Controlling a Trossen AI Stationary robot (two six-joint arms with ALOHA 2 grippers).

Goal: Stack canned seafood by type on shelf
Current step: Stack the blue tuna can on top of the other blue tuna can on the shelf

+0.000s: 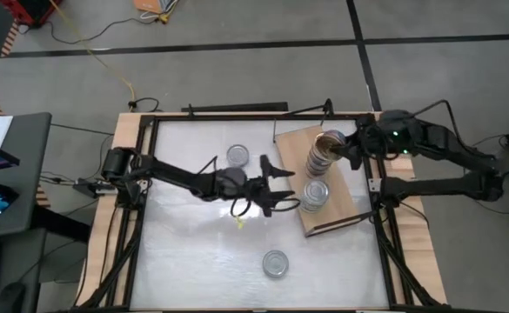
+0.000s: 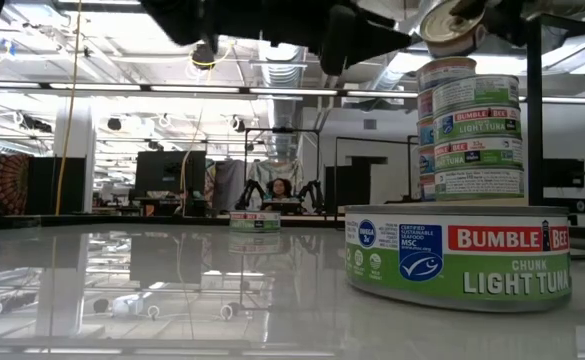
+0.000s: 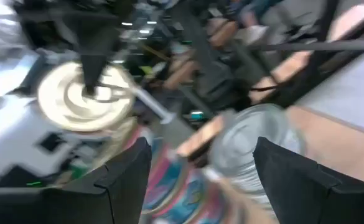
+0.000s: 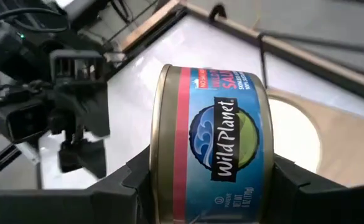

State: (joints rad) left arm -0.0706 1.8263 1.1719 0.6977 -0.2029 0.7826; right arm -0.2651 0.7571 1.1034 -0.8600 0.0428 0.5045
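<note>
Standing by the bench (image 1: 193, 261), I see the right gripper (image 4: 210, 180) over at about two o'clock on the bench top, its jaws clamped on the two sides of a Wild Planet tin (image 4: 216, 149) with a blue label, a red band and a gold rim. That tin hangs tilted just above the taller stack (image 1: 322, 156), which stands toward the twelve o'clock end of the wooden shelf (image 1: 345, 204). In the low view the same stack shows blue and red labels.

A shorter stack with a silver-grey lid (image 1: 315, 195) stands on the shelf just toward six o'clock from the tall one.

The left gripper (image 1: 282, 187) reaches across the middle of the bench, its jaws spread wide and holding nothing, their tips pointing toward three o'clock at the shorter stack.

Two loose tins lie on the white bench: one silver-lidded tin (image 1: 237, 156) near twelve o'clock, close beside the left arm, and another single tin (image 1: 275, 263) down at six o'clock, well apart from everything else.
</note>
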